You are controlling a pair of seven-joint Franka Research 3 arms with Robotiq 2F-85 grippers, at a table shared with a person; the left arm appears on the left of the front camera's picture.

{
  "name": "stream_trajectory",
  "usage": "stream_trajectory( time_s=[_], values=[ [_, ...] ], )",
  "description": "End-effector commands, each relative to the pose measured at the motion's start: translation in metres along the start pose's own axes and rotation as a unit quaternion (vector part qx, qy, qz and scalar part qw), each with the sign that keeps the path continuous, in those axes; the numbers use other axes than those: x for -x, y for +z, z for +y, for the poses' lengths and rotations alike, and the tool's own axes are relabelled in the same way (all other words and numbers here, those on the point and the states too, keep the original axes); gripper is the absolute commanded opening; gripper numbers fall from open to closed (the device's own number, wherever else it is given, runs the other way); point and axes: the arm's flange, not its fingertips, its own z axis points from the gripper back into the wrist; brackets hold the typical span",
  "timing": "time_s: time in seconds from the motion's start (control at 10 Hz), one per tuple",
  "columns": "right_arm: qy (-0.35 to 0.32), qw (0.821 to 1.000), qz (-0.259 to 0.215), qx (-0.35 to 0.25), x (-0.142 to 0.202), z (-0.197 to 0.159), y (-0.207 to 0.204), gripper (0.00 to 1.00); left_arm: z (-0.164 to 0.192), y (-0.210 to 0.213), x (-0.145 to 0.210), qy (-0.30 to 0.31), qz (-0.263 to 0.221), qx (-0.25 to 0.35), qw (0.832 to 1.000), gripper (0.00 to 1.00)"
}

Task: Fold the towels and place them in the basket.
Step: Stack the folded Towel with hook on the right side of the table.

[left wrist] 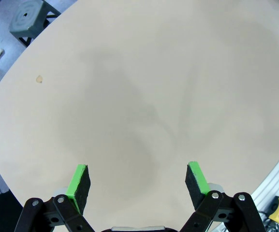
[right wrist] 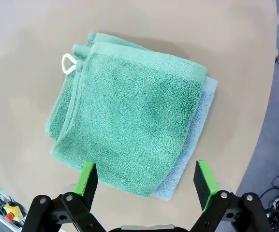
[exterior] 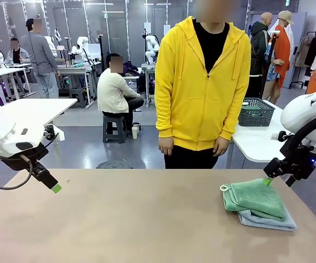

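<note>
Across the tan table [exterior: 136, 219] a person in a yellow hoodie [exterior: 201, 82] is standing with arms down. I am seeing my right gripper [right wrist: 146, 179] hovering with jaws spread wide over the folded green towel [right wrist: 129, 121], which is lying on the blue-grey towel [right wrist: 197, 130] at the table's right side. My left gripper [left wrist: 137, 181] is hanging open above bare tabletop.

Beige table [exterior: 119, 219]: folded green towel [exterior: 254, 199] stacked on blue-grey towel [exterior: 267, 220], lower right of front view.
</note>
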Motion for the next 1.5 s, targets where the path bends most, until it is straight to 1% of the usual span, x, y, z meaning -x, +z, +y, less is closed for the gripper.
stream_trajectory(
  time_s=[0.0, 0.3, 0.4, 0.5, 0.6, 0.7, 0.8, 0.9, 1.0, 1.1, 1.2, 1.3, 1.4],
  values=[
    [0.004, 1.0, -0.001, -0.005, 0.0, -0.002, -0.001, 1.0, -0.002, 0.002, -0.001, 0.003, 0.008, 0.0, 1.0, 1.0],
    [0.004, 1.0, -0.001, -0.005, 0.0, -0.002, -0.001, 1.0, -0.002, 0.002, -0.001, 0.003, 0.008, 0.0, 1.0, 1.0],
    [0.0, 1.0, 0.0, 0.0, 0.0, 0.0, 0.0, 0.98, -0.002, 0.002, -0.001, 0.003, 0.008, 0.0, 1.0, 1.0],
    [0.065, 0.997, -0.042, 0.006, 0.008, 0.01, 0.034, 1.0, 0.0, 0.0, 0.0, 0.0, 0.0, 0.0, 1.0, 1.0],
    [0.119, 0.99, -0.071, 0.011, 0.017, 0.016, 0.068, 1.0, 0.017, 0.018, -0.006, -0.001, -0.008, -0.001, 1.0, 1.0],
    [0.162, 0.983, -0.088, 0.007, 0.029, 0.018, 0.101, 1.0, 0.035, 0.038, -0.007, 0.008, -0.009, 0.011, 1.0, 1.0],
    [0.209, 0.973, -0.1, -0.01, 0.044, 0.018, 0.13, 1.0, 0.053, 0.062, -0.005, 0.012, -0.016, 0.023, 1.0, 1.0],
    [0.252, 0.962, -0.106, -0.007, 0.06, 0.02, 0.15, 1.0, 0.068, 0.083, 0.0, 0.016, -0.03, 0.031, 0.999, 1.0],
    [0.281, 0.952, -0.12, -0.016, 0.076, 0.021, 0.17, 1.0, 0.082, 0.104, 0.01, 0.016, -0.051, 0.044, 0.998, 1.0],
    [0.309, 0.941, -0.136, -0.02, 0.095, 0.024, 0.189, 1.0, 0.095, 0.122, 0.025, 0.023, -0.07, 0.049, 0.996, 1.0],
    [0.341, 0.928, -0.149, -0.035, 0.116, 0.029, 0.203, 1.0, 0.109, 0.138, 0.044, 0.043, -0.088, 0.045, 0.994, 1.0],
    [0.374, 0.915, -0.146, -0.037, 0.132, 0.038, 0.206, 1.0, 0.121, 0.15, 0.059, 0.067, -0.095, 0.045, 0.992, 1.0],
    [0.39, 0.909, -0.143, -0.025, 0.143, 0.046, 0.204, 1.0, 0.126, 0.156, 0.072, 0.08, -0.103, 0.047, 0.99, 1.0]
  ],
)
